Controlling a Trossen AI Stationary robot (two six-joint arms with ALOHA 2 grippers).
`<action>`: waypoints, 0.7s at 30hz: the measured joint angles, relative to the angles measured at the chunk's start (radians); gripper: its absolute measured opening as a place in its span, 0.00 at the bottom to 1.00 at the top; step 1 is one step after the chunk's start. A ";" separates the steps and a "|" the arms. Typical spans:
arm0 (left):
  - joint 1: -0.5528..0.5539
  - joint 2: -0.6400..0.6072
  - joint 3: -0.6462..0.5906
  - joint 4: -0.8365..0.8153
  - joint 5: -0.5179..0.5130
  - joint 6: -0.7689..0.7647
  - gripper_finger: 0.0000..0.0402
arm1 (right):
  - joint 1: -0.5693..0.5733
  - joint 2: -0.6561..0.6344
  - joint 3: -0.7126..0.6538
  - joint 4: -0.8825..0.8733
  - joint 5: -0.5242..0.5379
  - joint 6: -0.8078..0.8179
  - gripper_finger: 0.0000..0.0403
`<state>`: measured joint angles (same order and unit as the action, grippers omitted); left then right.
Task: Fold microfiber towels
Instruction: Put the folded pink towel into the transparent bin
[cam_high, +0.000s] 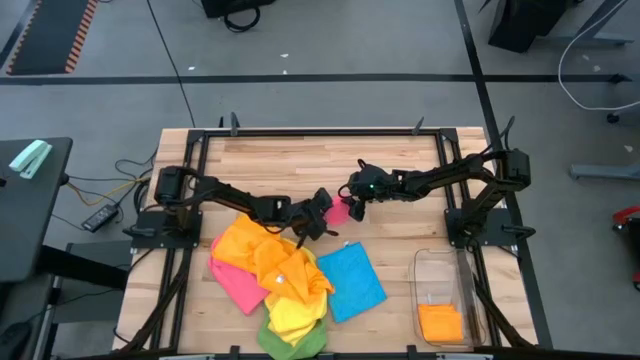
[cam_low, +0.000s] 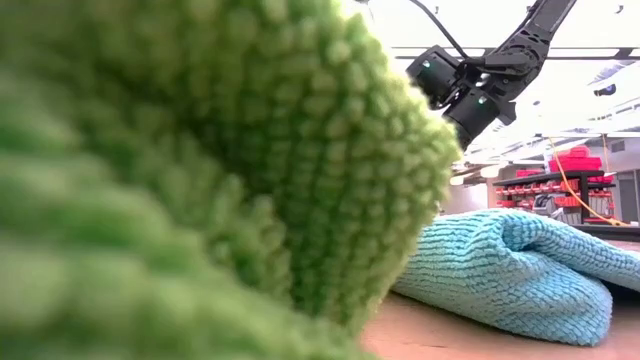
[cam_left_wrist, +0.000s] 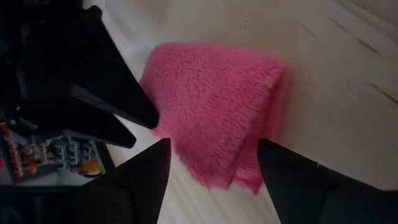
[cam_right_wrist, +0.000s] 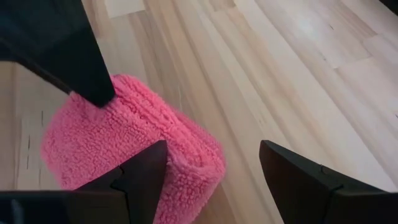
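L gripper (cam_left_wrist: 211, 177) fingers apart, straddling the folded pink towel (cam_left_wrist: 217, 112) w/o clamping it; the towel lies flat on the worktop (cam_left_wrist: 336, 56). R gripper (cam_right_wrist: 214, 180) fingers also apart, right over the same towel from the other side, nothing held. Both meet mid-worktop in the high view, pink bundle (cam_high: 340, 211) between them.

Step, as I read it: one towel's fold is done, both sets of fingers let go. Looks like the lead-up to a grasp.

Rest of the work: pile of unfolded towels (cam_high: 275, 275) (orange, yellow, pink, green) near the front of the worktop, blue towel (cam_high: 350, 282) folded over just beside it. Clear bin (cam_high: 445, 300) at front right w/ an orange towel (cam_high: 440, 322) inside.

Next prob: grasp the pink one, move it to the bin or aside, then pull one towel from the pile. Needs a single-layer pinch; the pile overlaps a lot, easy to drag two.
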<state>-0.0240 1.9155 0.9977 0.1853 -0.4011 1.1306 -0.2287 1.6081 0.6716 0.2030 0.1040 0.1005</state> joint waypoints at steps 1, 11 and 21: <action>0.000 0.006 0.022 -0.047 0.000 -0.011 0.61 | 0.000 0.000 0.000 0.001 0.000 0.000 0.66; 0.000 0.022 0.072 -0.128 0.005 -0.009 0.58 | -0.004 0.000 -0.014 -0.003 0.000 0.000 0.66; 0.011 0.028 0.071 -0.173 0.046 0.006 0.58 | -0.004 0.000 -0.014 0.013 -0.002 0.002 0.66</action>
<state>-0.0130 1.9434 1.0687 0.0120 -0.3546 1.1368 -0.2329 1.6077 0.6579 0.2163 0.1017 0.1028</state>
